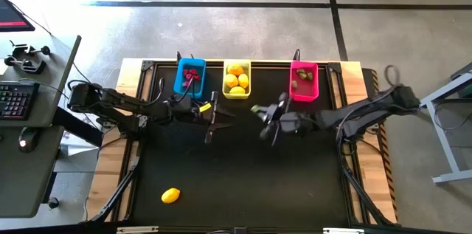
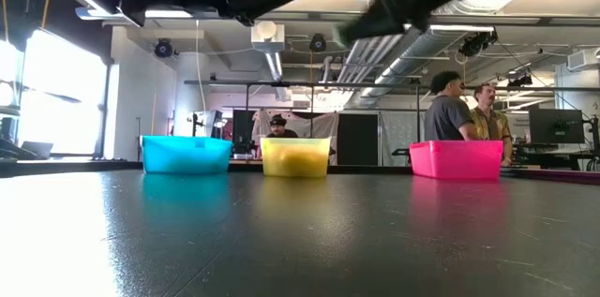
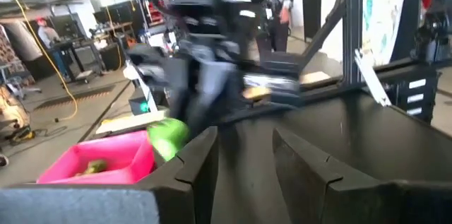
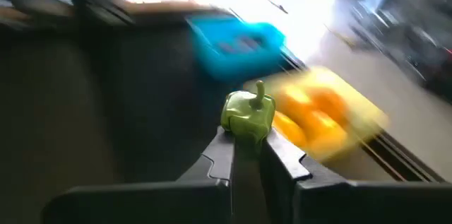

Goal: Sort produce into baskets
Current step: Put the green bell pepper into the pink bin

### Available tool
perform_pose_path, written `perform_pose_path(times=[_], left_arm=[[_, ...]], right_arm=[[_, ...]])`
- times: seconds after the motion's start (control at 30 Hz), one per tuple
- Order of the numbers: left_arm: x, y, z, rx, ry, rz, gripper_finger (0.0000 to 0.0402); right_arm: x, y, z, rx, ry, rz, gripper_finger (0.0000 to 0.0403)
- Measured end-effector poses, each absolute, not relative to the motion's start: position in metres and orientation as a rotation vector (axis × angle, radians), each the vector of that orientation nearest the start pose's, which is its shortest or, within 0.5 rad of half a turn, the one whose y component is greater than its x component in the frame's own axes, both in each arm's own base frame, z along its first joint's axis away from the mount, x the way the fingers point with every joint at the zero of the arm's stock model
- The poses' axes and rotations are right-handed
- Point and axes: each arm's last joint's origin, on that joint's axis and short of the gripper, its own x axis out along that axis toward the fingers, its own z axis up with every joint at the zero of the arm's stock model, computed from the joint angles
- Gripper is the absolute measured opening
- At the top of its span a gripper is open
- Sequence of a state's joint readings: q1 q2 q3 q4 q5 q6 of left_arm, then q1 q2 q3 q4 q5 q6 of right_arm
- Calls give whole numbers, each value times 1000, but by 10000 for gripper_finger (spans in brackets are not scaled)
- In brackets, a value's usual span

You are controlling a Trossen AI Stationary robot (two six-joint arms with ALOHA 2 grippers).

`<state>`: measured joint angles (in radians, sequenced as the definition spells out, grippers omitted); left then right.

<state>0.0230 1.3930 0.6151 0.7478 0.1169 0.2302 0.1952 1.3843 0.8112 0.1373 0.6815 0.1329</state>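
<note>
High view: three small open-topped plastic baskets stand in a row along the far edge of the black bench (image 1: 243, 182), each with its long axis running from the far edge toward the near one. The blue basket (image 1: 189, 77) holds small red berry-like pieces (image 1: 192, 76), the yellow basket (image 1: 237, 78) holds yellow lemon-shaped fruits (image 1: 236, 80), and the magenta-pink basket (image 1: 304, 80) holds small olive-green bits (image 1: 303, 76). One more yellow lemon-shaped fruit (image 1: 170, 195) lies alone near the near left corner of the bench, its long axis roughly along the near edge.

Reaching in from the right, the right end effector (image 1: 256, 108) hangs above the bench between the yellow and pink baskets, just in front of them. Its fingers are closed on a small light-green pepper-shaped piece (image 4: 248, 114), which sits upright between the fingertips with its stem pointing away from the fingers. The left end effector (image 1: 212, 110) hangs in front of the gap between the blue and yellow baskets, its fingers (image 3: 194, 167) parted and holding nothing.

No readable writing or brand shows on the baskets or produce.
</note>
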Motion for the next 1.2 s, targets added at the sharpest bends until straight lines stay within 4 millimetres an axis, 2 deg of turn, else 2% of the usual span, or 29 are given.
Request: perform_pose_path(times=[0.23,0.43,0.63,0.8,1.2], left_arm=[[286,12,230,215,27,-72,122],[293,20,217,191,66,-66,122],[296,26,211,183,58,-50,122],[297,28,210,176,59,-62,122],[297,28,210,175,55,-93,123]], right_arm=[[239,-15,247,44,620,-786,26],[211,-63,238,145,790,-1030,26],[194,-105,232,268,865,-1138,26],[183,-131,224,372,927,-1137,26],[177,-184,190,521,988,-1114,26]])
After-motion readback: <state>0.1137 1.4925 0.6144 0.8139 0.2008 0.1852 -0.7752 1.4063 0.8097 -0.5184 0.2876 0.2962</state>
